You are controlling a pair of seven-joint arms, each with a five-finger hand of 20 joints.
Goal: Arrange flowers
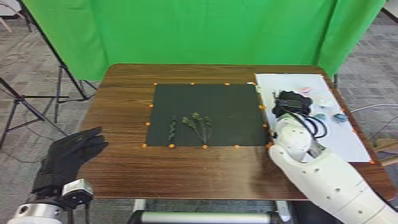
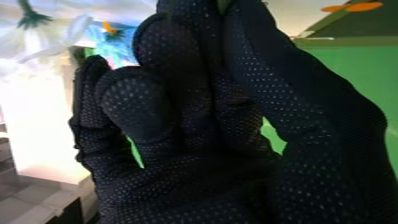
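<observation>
1. A brown wooden table [image 1: 213, 172] stands on grey carpet [image 1: 29, 112], with a green curtain [image 1: 204, 32] beyond it and black stands [image 1: 60, 57] to the left
2. On the table lie 1 dark mat [image 1: 235, 112], edged with orange dots, and 1 white sheet [image 1: 351, 145] to its right
3. On the mat are 1 slim dark sprig [image 1: 172, 131] and, just to its right, 1 branched green bunch [image 1: 194, 123]; by the sheet's flowers I count 1 pink flower [image 1: 306, 90], 1 white flower [image 1: 324, 103] and 2 blue flowers [image 1: 340, 118]
4. Sprig and bunch both run lengthwise from near to far, the bunch's tufted heads fanning toward the curtain
5. The right hand [image 1: 293, 103], over the sheet, pinches a green stem [image 2: 223, 5]; I cannot tell which way the stem points
6. The left hand [image 1: 67, 157] is open, at the table's near left corner
</observation>
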